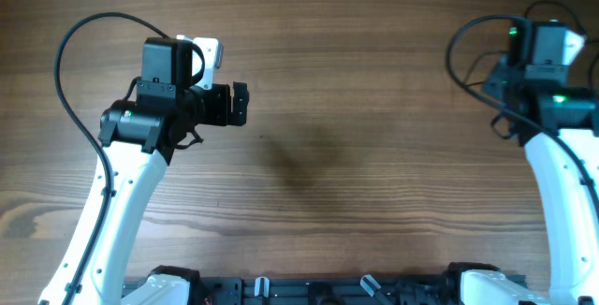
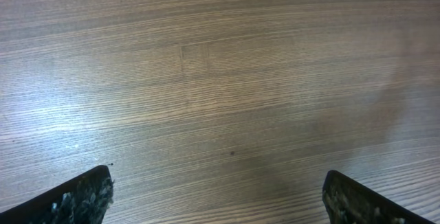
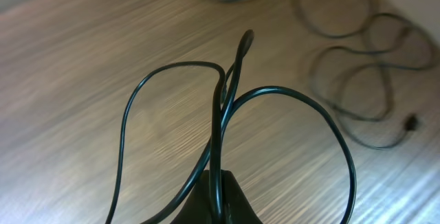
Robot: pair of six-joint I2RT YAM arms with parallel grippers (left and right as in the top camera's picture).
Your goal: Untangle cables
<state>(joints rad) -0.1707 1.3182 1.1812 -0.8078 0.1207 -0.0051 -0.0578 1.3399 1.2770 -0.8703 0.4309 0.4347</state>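
Upper left of the overhead view: left end effector [image 1: 241, 105] points right over the wood desk [image 2: 220, 80], fingers fully apart, gripping nothing. Its wrist view shows just the two fingertips [image 2: 82, 196] in the bottom corners, with wood grain between them. Right arm [image 1: 562, 155] sits at the upper right edge of the overhead view. Right end effector [image 3: 218, 183], bottom centre of its wrist view, is pinched together on a thin dark cable [image 3: 218, 141]. That cable fans out from the pinch in two loops, one left and one right, plus a strand running up toward top centre. Loose cables [image 3: 364, 73] lie in overlapping loops on the desk at upper right of that view, blurred. A small plug end [image 3: 410, 122] is at the right edge. Can't tell if the held loops join the ones on the desk.
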